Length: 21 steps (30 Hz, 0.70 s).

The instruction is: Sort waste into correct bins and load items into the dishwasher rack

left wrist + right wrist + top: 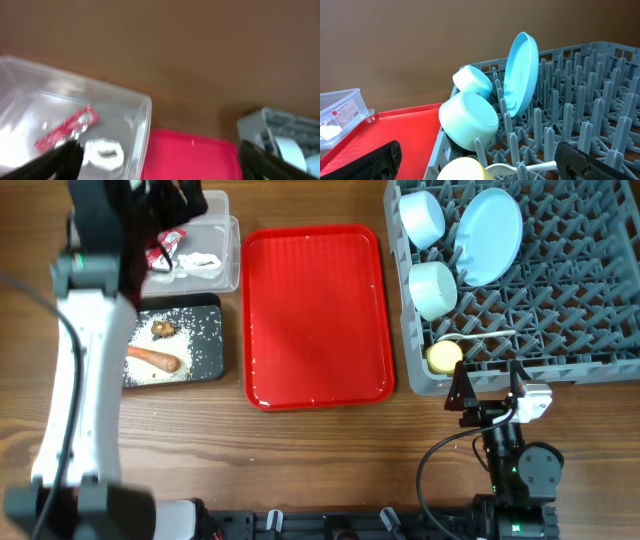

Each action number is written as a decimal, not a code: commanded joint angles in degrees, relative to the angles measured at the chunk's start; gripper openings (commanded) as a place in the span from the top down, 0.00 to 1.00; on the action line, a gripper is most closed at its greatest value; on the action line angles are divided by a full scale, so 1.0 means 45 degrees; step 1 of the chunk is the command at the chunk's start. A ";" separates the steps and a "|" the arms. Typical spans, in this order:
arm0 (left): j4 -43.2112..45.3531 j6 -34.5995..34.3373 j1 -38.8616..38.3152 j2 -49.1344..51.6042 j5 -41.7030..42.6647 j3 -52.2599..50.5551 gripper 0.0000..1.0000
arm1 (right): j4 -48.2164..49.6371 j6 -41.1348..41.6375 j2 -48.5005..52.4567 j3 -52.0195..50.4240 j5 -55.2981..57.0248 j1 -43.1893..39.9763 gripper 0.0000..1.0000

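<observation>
Starting with the waste: red snack wrapper (170, 242) and crumpled white tissue (200, 264) side by side inside the clear tub (232, 250), at the far left of the table (300, 450). Just in front of that, in the black tray (214, 305): scattered white rice grains (203, 330), a small brown lump (164, 329) and an orange-brown carrot-like stick (153, 358). Between bins and rack, a red tray (318, 315) with only a few specks along its edges. To the right, loaded into the grey dishwasher rack (580, 310): light blue plate (490, 235) standing on edge among the pegs, two pale blue bowls (433, 288) tipped on their sides at its left, yellow cup (445, 357) in the near left corner, white spoon (480, 337) lying just beside it. Above the tub, the left gripper (160, 150), jaws spread wide, holding nothing. Just in front of the rack's near edge, close to the cup, the right gripper (488, 392), jaws likewise apart and empty.
</observation>
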 commanded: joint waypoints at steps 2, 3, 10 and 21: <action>0.3118 0.0350 0.0588 -0.4483 0.0204 -0.6499 0.00 | 0.0010 0.0136 -0.0155 -0.0034 -0.0029 0.0005 0.00; 0.3560 0.0350 0.0738 -0.5615 0.0204 -0.7898 0.00 | 0.0010 0.0141 -0.0155 -0.0034 -0.0029 0.0005 0.00; 0.5974 0.0325 0.1452 -1.4328 0.0112 -1.6092 0.00 | 0.0010 0.0141 -0.0155 -0.0034 -0.0024 0.0010 0.00; 0.5595 0.0248 0.0913 -1.9404 -0.0743 -1.8918 0.00 | -0.0005 0.0097 -0.0073 -0.0034 -0.0024 0.0010 0.00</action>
